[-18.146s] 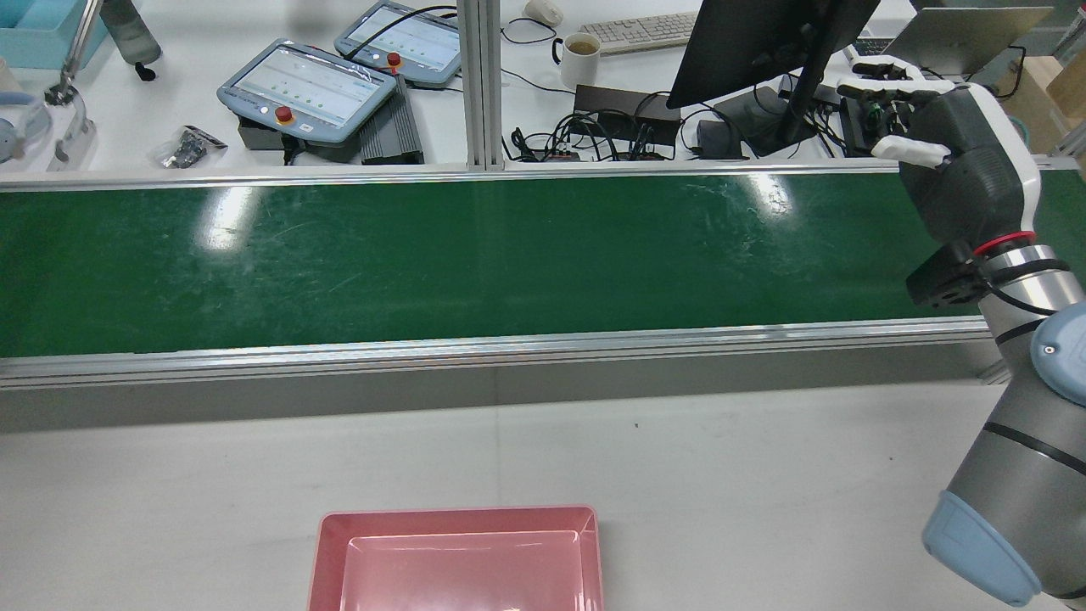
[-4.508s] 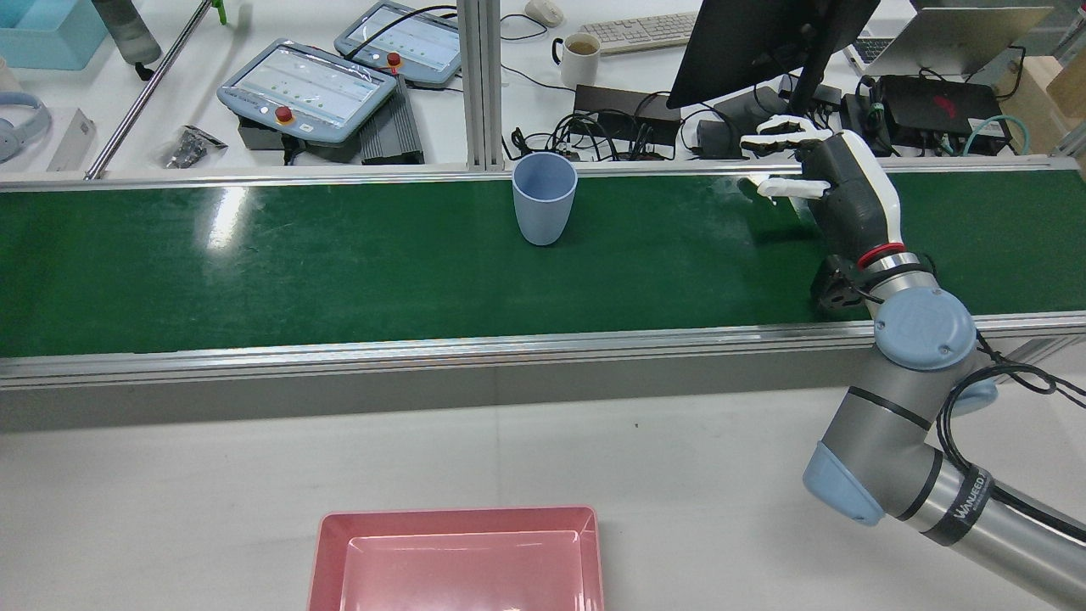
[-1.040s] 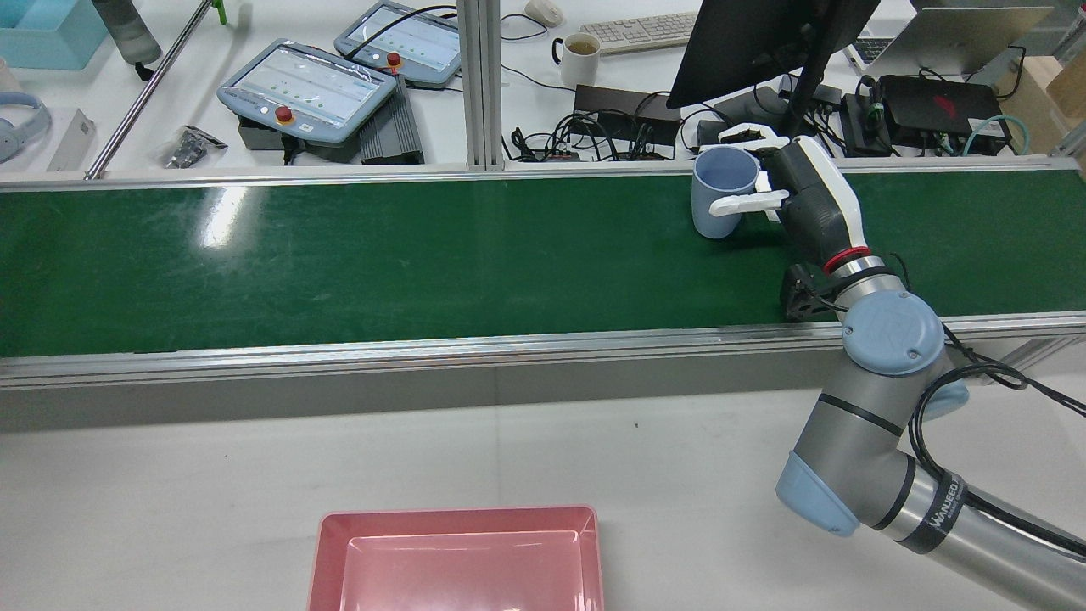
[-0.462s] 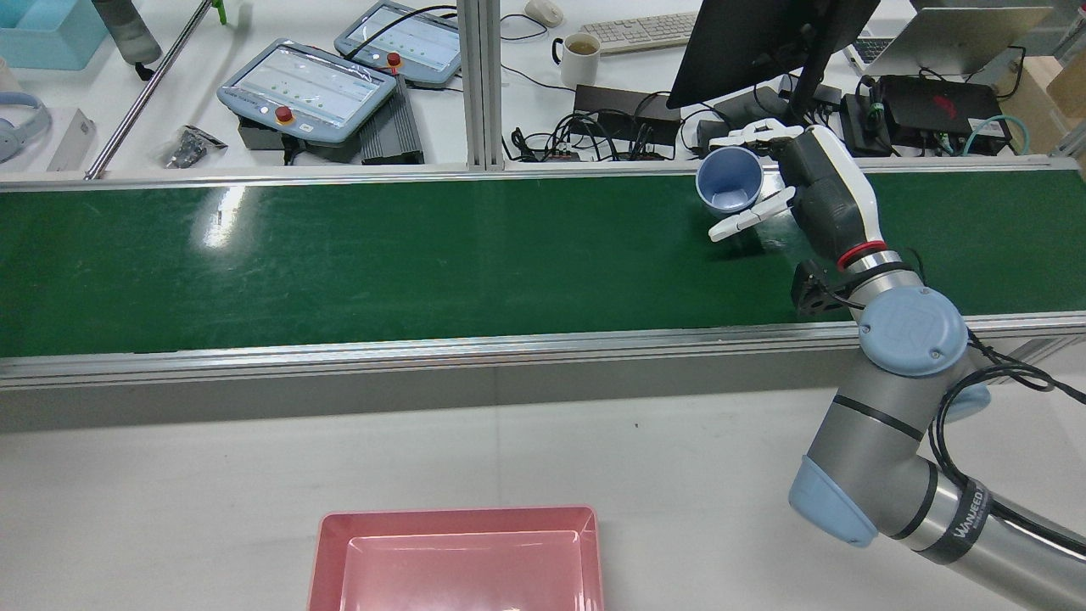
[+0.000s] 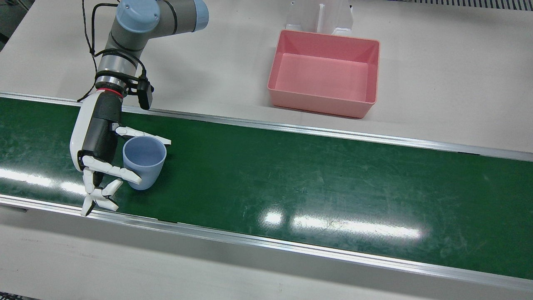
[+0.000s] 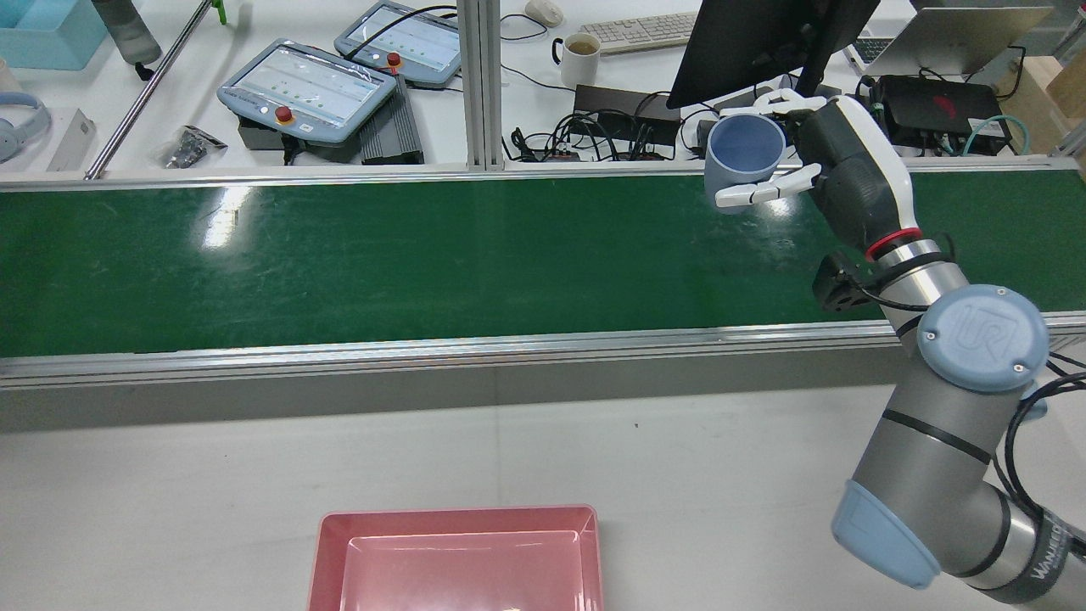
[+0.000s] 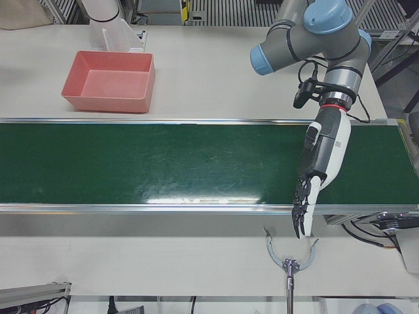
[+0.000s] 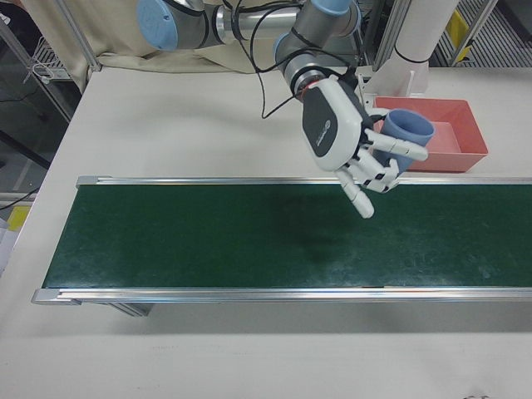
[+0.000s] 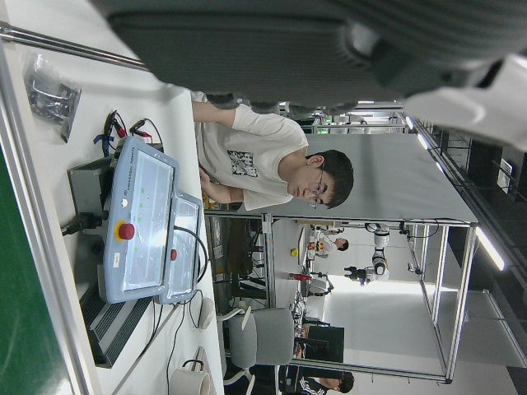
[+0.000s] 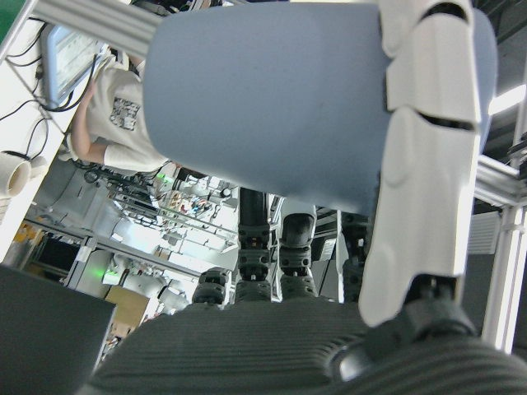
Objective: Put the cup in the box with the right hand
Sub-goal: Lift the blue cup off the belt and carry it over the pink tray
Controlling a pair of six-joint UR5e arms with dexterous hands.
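The round light-blue joint cap [image 6: 982,337] of the grey right arm bears the raised letters "UR". Near the rear view's lower right corner, white lettering on the arm's black band [image 6: 1049,556] seems to begin "WANJ", the rest cut off.

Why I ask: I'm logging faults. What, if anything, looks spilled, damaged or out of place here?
Nothing stands out. The right hand holds the blue cup above the green belt, the cup looks intact, and the pink box sits upright and empty on the table.

A green conveyor belt [image 6: 424,255] crosses a pale table [image 6: 254,475] — cluttered desk [image 6: 212,136] behind, glare patches on the belt.
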